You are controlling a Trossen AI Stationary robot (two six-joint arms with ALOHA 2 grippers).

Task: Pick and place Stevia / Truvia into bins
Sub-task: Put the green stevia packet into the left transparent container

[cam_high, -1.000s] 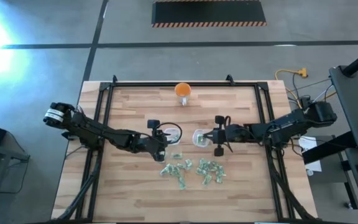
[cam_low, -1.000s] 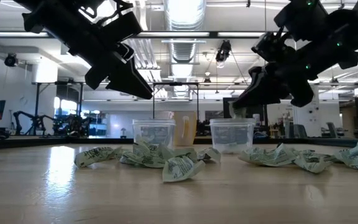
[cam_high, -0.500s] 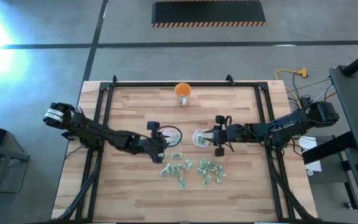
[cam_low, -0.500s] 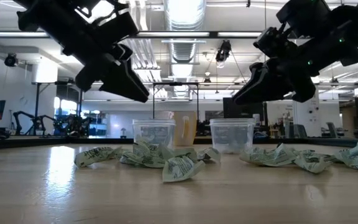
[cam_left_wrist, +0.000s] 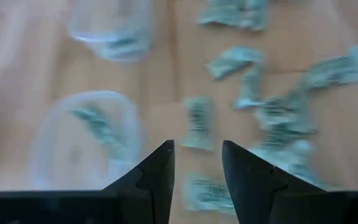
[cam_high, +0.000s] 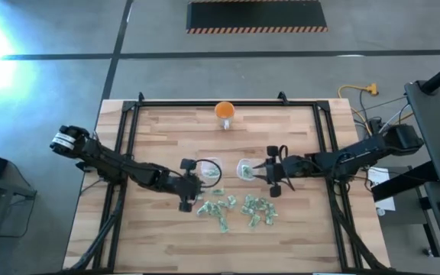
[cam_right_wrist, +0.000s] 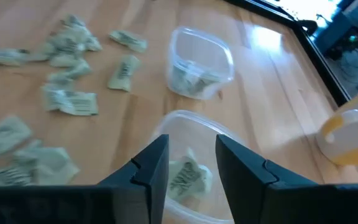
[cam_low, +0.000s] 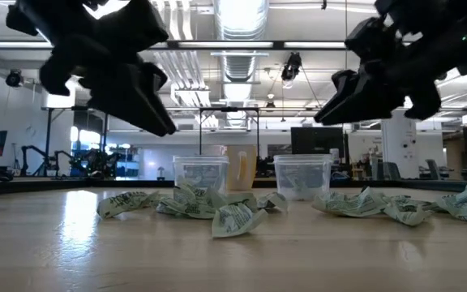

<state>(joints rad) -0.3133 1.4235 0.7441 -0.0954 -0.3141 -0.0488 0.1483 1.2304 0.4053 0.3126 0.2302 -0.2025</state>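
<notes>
A second ago the right gripper [cam_right_wrist: 185,163] was hovering clenched over its bin; now its fingers stand apart with nothing between them, and directly beneath them, inside the right bin [cam_right_wrist: 224,206], lies a sachet [cam_right_wrist: 185,176]. The drop appears done — one more packet is counted off for that side. In the high view the right gripper [cam_high: 260,170] has also drawn back a little, so the bin sits just ahead of its tips rather than under them.

The left gripper [cam_left_wrist: 197,163] has moved too: it has swung away from the left bin [cam_left_wrist: 48,134], which now lies off to one side of its fingers, and it hangs over the near edge of the loose Stevia / Truvia sachets [cam_high: 237,208]. Its fingers are spread and hold nothing; one sachet [cam_left_wrist: 197,118] lies flat just ahead of the gap between them, with others scattered beyond. The left bin already holds at least one packet.

So the right arm looks free to go back for another sachet, and the left seems to be lining up its next pick — most of the pile is still on the table [cam_high: 166,237]. The orange cup [cam_high: 224,111] stands well apart from both grippers, untouched.
</notes>
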